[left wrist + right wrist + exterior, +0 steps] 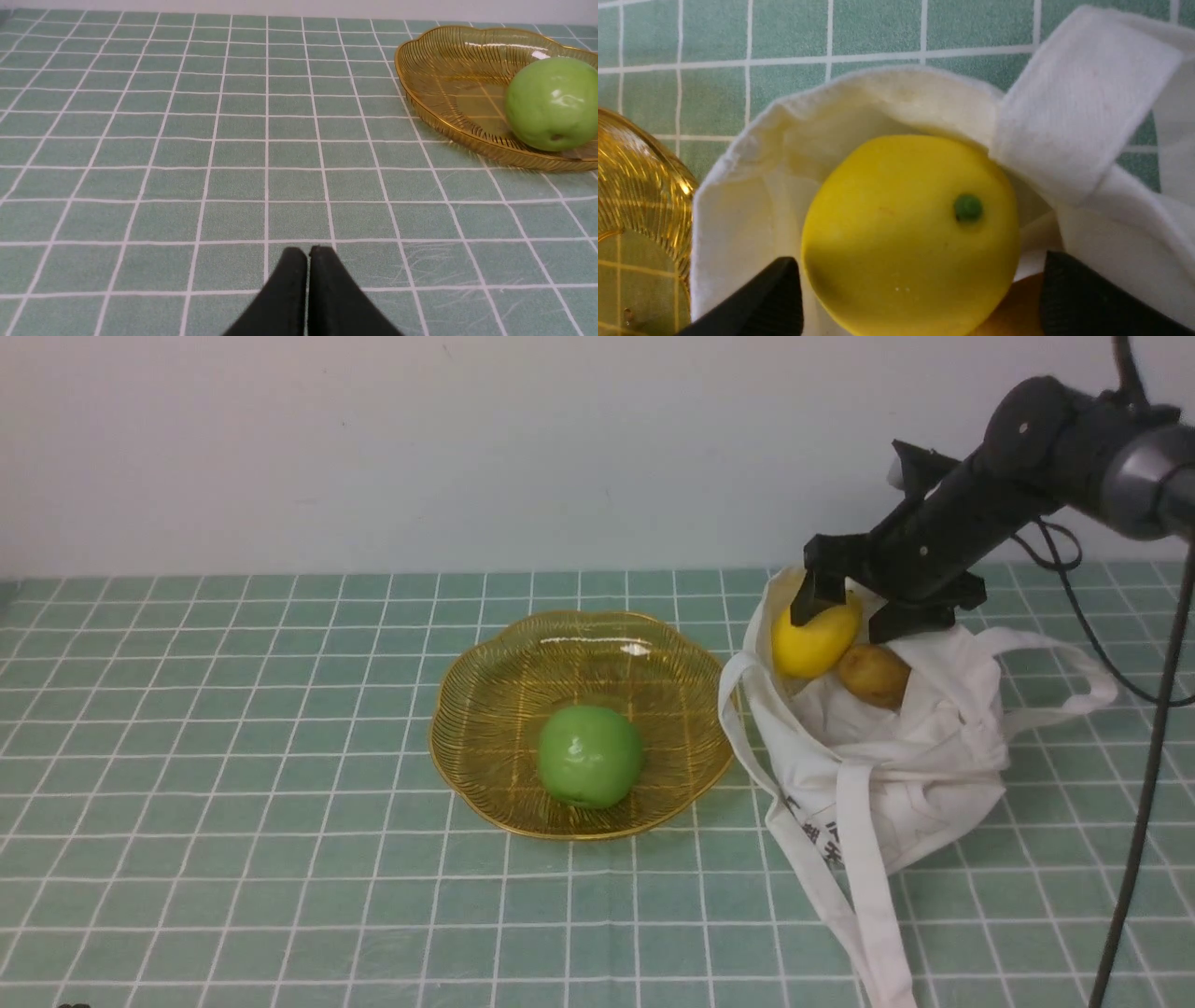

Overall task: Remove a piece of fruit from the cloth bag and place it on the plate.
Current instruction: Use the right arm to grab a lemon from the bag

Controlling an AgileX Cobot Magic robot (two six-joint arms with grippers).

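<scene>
The right gripper (920,280) holds its fingers apart on either side of the lemon (901,219), which sits in the mouth of the cloth bag (896,765) beside a brown fruit (875,674). Just beside the bag, the plate (495,695) holds a green apple (589,754). The left gripper (307,254) has its fingers together.

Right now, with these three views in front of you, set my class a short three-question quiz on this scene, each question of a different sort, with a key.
1. True or false: the right tool is open, straddling the lemon.
2. What lies on the plate? A. the lemon B. a green apple C. nothing
3. In a few words: where is the brown fruit?

Key
1. True.
2. B.
3. In the bag, beside the lemon.
</scene>
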